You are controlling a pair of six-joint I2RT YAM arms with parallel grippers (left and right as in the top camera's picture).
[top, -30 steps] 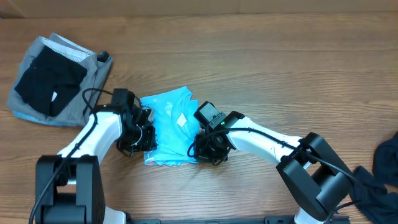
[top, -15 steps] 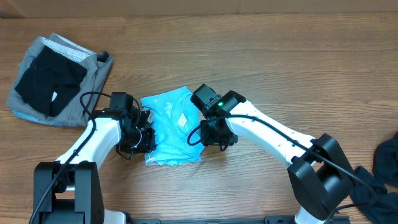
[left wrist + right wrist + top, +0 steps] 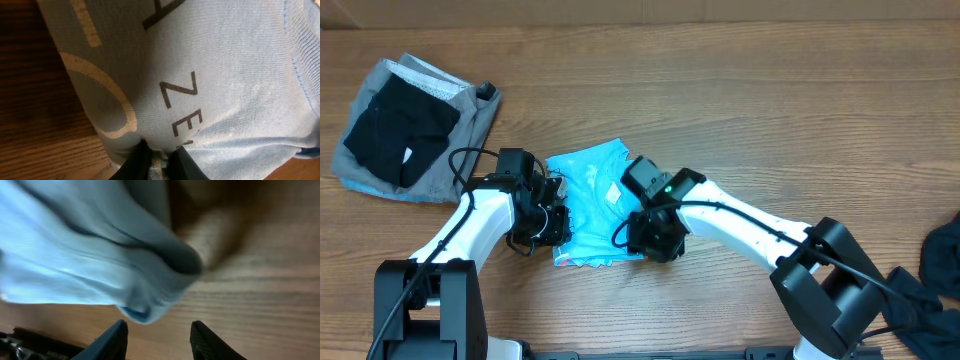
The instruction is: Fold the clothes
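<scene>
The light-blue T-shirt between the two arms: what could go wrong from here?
1. The left tool pinches only a small bit of the light-blue T-shirt; a pull might slip the cloth out.
2. The right tool stands open close to a loose, rounded fold; closing or moving there may catch one layer only and spoil the fold.

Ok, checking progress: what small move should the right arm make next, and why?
Probably ease the right end effector forward and close on the bunched edge of the light-blue T-shirt: its fingers stand open short of it, while the left end effector pinches the other side.
</scene>
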